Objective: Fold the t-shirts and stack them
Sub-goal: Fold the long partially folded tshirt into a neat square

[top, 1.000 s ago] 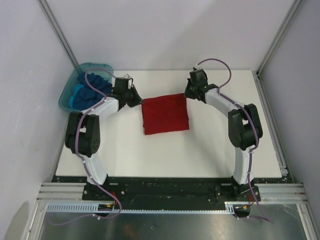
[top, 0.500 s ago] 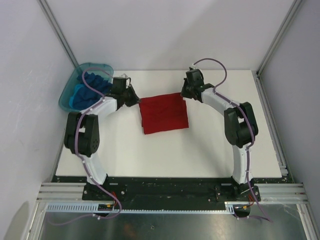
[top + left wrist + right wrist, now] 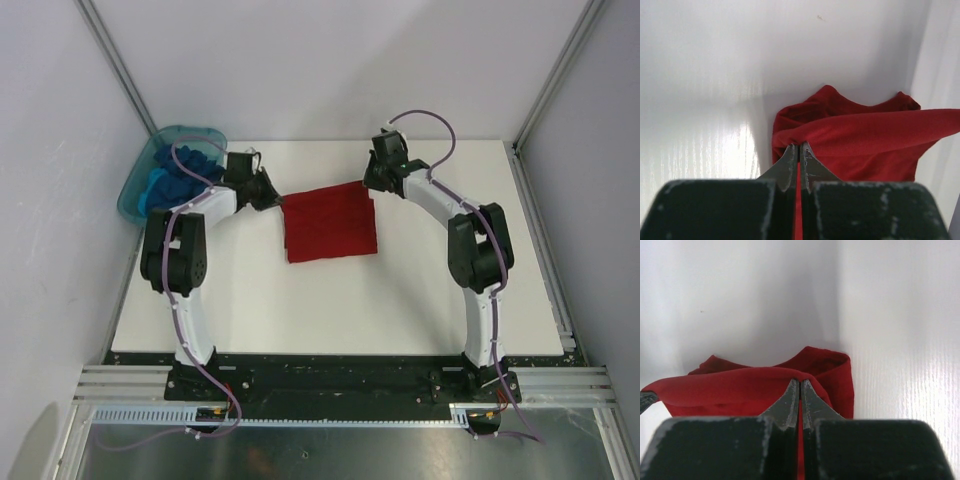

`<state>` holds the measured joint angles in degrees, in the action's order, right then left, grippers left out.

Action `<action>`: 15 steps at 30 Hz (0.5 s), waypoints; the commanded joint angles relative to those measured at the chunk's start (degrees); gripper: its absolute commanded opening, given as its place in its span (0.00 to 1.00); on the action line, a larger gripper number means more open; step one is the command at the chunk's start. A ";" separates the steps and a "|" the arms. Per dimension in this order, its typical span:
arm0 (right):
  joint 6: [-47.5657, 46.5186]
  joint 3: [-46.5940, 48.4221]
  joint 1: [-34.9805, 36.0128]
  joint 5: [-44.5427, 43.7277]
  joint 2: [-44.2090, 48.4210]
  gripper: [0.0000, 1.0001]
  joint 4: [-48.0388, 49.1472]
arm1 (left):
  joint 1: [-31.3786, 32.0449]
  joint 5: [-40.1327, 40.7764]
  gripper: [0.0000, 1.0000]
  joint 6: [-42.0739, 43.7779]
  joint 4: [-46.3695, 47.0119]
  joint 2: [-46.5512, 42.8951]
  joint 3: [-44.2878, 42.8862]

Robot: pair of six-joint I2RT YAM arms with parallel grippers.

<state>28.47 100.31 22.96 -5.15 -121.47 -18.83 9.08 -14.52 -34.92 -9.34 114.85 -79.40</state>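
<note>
Middle of the worktop: the red t-shirt (image 3: 330, 225) lies folded to a rough square on the white worktop (image 3: 330, 300), with its far edge raised between the two hands.
Left hand (image 3: 272, 198): clenched on the far left corner of the red t-shirt; in the left wrist view the fingers (image 3: 790, 160) are pressed together with red cloth between them.
Right hand (image 3: 369, 186): clenched on the far right corner of the same shirt; in the right wrist view the cloth runs stretched from it toward the other hand.
Far left corner: a translucent teal tub (image 3: 130, 195) stands at the corner of the worktop, well apart from the red t-shirt, with the blue t-shirts (image 3: 190, 165) crumpled inside it.
In the way: the left arm (image 3: 190, 215) and its purple cable (image 3: 183, 152) pass in front of the tub and hide part of the blue cloth.
Around: white walls (image 3: 330, 70) stand behind the worktop and at both sides.
</note>
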 commanded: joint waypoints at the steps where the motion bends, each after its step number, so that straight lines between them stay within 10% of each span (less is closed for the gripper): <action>1: 1.38 -0.12 0.11 -5.09 7.10 0.00 -2.34 | -0.84 -1.29 0.00 1.67 0.80 -5.30 0.27; 15: 1.47 1.07 -0.80 -6.23 1.48 0.00 -1.65 | -0.82 -4.32 0.04 2.12 0.79 3.86 -8.36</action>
<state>30.20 97.38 23.88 -8.73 -115.61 -21.34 9.08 -17.78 -34.46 -9.39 115.02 -82.37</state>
